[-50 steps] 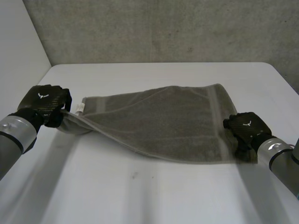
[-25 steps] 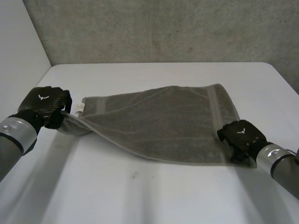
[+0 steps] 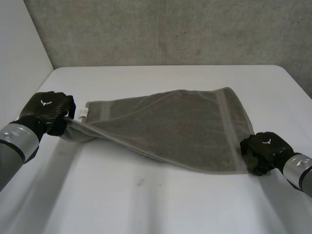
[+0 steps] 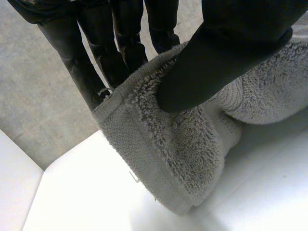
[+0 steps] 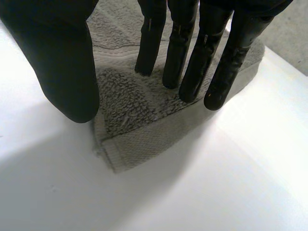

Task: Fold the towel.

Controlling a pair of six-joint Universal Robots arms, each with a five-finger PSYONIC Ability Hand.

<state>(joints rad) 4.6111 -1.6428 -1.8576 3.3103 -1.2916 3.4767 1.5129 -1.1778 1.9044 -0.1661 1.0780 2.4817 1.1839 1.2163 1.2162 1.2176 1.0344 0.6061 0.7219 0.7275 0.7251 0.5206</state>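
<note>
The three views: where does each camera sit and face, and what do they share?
Head view: behind the arms, looking down at the table; both arms, left hand and right hand at opposite ends of the towel.
Left wrist view: on that wrist, looking along the palm; thumb and fingers pinch a corner.
Right wrist view: likewise; straight fingers rest on a corner.
All share the towel.

There's the grey-brown terry towel (image 3: 170,126), plain woven band (image 3: 225,126) at three o'clock; black left hand (image 3: 46,109), black right hand (image 3: 263,148); white table (image 3: 146,209).

Grey terry towel (image 3: 170,126), unfolded, lies slantwise on table, one corner raised.
</note>
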